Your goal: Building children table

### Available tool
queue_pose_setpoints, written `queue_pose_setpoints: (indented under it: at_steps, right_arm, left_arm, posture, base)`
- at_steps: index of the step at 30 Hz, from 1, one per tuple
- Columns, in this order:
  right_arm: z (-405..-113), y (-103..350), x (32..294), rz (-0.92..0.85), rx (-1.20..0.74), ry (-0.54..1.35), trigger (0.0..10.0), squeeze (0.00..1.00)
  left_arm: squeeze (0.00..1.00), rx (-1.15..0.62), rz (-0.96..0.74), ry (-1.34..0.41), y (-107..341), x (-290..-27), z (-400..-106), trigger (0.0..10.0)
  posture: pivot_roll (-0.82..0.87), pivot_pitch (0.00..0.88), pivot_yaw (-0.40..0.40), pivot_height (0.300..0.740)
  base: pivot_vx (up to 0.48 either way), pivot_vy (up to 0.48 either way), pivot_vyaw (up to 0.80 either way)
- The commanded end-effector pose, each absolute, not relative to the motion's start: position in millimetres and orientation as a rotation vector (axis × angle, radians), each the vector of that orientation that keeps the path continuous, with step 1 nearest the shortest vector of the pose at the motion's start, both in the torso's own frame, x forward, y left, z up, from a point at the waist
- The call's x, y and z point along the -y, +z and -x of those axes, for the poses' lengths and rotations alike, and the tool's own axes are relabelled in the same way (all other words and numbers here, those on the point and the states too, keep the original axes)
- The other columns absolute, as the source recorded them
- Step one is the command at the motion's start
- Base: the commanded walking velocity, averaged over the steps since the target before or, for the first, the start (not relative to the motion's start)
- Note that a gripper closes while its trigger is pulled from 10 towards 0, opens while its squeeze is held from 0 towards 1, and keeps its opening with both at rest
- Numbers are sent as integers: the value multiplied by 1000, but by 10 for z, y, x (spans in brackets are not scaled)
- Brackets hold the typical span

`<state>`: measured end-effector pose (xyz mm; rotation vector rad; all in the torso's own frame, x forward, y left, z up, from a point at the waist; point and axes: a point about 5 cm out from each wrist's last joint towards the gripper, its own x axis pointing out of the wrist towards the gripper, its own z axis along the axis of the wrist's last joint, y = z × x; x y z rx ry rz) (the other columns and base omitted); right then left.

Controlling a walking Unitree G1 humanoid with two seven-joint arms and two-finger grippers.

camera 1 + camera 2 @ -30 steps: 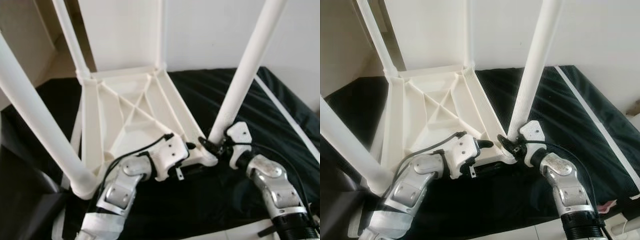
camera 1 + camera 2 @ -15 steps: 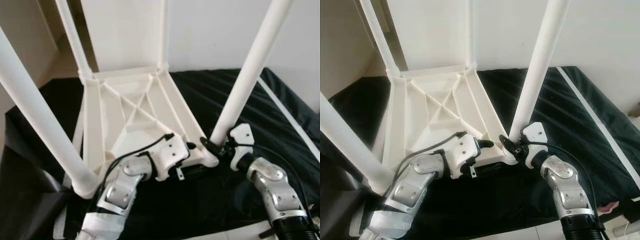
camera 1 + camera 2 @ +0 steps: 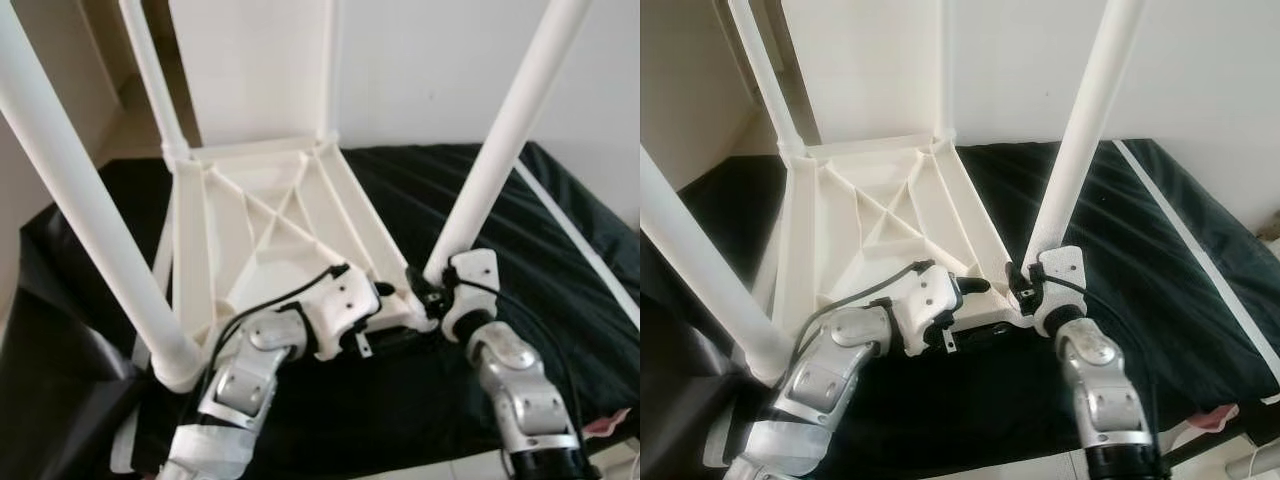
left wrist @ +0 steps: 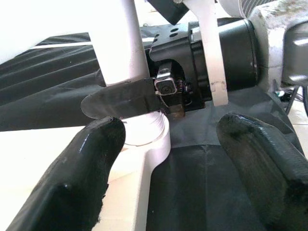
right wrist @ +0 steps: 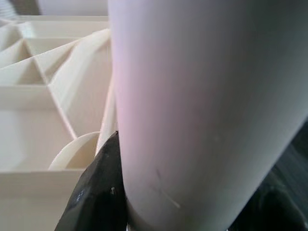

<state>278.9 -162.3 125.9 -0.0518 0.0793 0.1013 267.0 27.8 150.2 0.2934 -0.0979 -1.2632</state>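
I see the white children's table (image 3: 270, 230) lying upside down on a black sheet (image 3: 560, 260), legs pointing up. My right gripper (image 3: 432, 290) has its fingers (image 5: 98, 192) clamped around the base of the near-right leg (image 3: 490, 170). My left gripper (image 3: 385, 298) rests at the table's near corner, fingers (image 4: 91, 159) spread apart, beside that leg's socket.
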Motion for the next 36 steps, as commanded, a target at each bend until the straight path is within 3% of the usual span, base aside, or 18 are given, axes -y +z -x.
queue_pose_setpoints:
  at_steps: [1, 10, 29, 30, 36]
  right_arm:
    - [-2706, 979, 1750, 54, -229, -27, 10000, 0]
    - [-2576, 995, 1752, -26, -234, -331, 10000, 0]
    - [-2600, 1074, 1646, -17, -210, -293, 10000, 0]
    - [-2605, 1097, 1639, -17, -195, -268, 10000, 1000]
    - [-2605, 1151, 1655, -2, -157, -234, 10000, 1000]
  left_arm:
    - [0, 112, -277, -1110, 1506, -297, -2742, 10000]
    - [0, 120, -273, -1110, 1525, -280, -2748, 10000]
    - [0, 120, -273, -1129, 1521, -256, -2729, 10000]
    - [0, 120, -273, -1128, 1518, -256, -2723, 10000]
    - [0, 120, -271, -1128, 1518, -258, -2720, 10000]
  posture:
    - [-58, 0, -27, 740]
    - [-55, 0, -29, 740]
    - [-57, 0, -23, 740]
    - [-57, 0, -24, 740]
    - [-60, 0, -23, 740]
  base:
    - [0, 0, 0]
    - [0, 0, 0]
    - [0, 0, 0]
    - [0, 0, 0]
    - [0, 0, 0]
